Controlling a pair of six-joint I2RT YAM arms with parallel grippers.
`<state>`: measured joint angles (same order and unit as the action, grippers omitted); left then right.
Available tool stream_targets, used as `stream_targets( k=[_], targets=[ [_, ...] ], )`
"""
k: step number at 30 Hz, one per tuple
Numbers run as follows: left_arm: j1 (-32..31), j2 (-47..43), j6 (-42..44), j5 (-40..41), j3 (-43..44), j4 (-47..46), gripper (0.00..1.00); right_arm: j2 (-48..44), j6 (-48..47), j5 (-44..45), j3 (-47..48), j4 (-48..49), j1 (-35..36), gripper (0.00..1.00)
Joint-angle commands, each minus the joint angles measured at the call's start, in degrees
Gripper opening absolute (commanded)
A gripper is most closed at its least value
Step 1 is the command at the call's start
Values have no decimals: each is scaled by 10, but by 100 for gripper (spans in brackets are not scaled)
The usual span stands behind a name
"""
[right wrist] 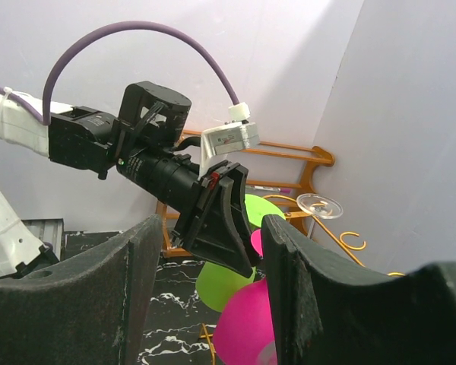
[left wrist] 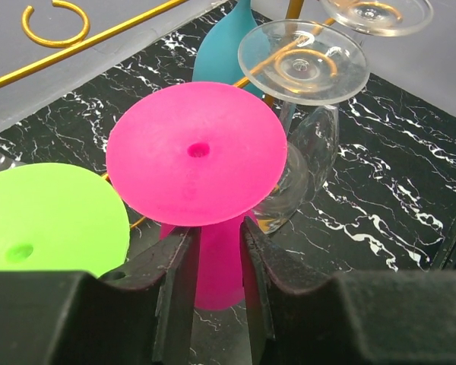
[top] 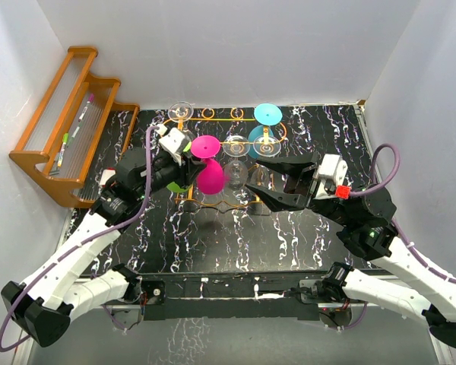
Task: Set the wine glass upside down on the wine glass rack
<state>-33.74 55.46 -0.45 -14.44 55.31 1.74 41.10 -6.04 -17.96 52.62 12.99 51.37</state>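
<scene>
here, the left gripper (left wrist: 216,228) is part open at the matte pink wine glass (left wrist: 197,152) under its round foot; right gripper (right wrist: 213,224) gapes empty.

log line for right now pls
left pincer: part open at pink wine glass, base up, at wine glass rack | right pincer: open, empty

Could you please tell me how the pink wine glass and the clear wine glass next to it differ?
The pink wine glass is opaque; the clear wine glass is see-through. The left claw is part open by the pink one's stem; the clear one is outside its grip. Both are foot up, bowl down.
</scene>
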Motion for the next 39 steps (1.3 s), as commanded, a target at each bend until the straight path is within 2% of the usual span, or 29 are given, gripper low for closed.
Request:
stream_targets(
  k=[1, 11, 12, 13, 14, 15, 19, 22, 24, 27, 32, 34, 36, 39],
  targets=[
    [-3, -28, 14, -9, 22, 21, 27, -1, 0, 2, 0, 13, 3, 57],
    [-3, -66, 55, -21, 26, 82, 31, 7, 3, 10, 9, 13, 4, 59],
    [-2, -72, 58, -20, 32, 93, 34, 13, 9, 16, 19, 4, 4, 61],
    [0, -78, 64, -22, 39, 103, 36, 21, 14, 29, 33, -12, 3, 71],
    [2, -86, 70, -25, 45, 109, 38, 33, 20, 39, 47, -30, 3, 93],
    [5, -96, 77, -26, 50, 112, 39, 45, 23, 43, 65, -49, 3, 98],
    [23, -132, 110, -42, 76, 115, 45, 93, 23, 45, 124, -88, 4, 98],
    [35, -138, 140, -46, 118, 137, 59, 104, 22, 60, 136, -61, 3, 98],
    [40, -128, 182, -13, 155, 158, 70, 101, 27, 80, 138, -31, 3, 98],
    [40, -63, 225, 113, 235, 222, 74, 96, 36, 133, 148, -19, 3, 98],
    [40, 157, 223, 299, 510, 436, 90, 120, 29, 128, 198, -92, 4, 98],
    [40, 212, 213, 305, 597, 492, 93, 125, 29, 126, 201, -101, 3, 98],
    [40, 226, 190, 277, 652, 509, 94, 123, 27, 128, 195, -96, 3, 98],
    [41, 213, 105, 296, 644, 457, 97, 113, 14, 135, 185, -84, 3, 98]
  ],
)
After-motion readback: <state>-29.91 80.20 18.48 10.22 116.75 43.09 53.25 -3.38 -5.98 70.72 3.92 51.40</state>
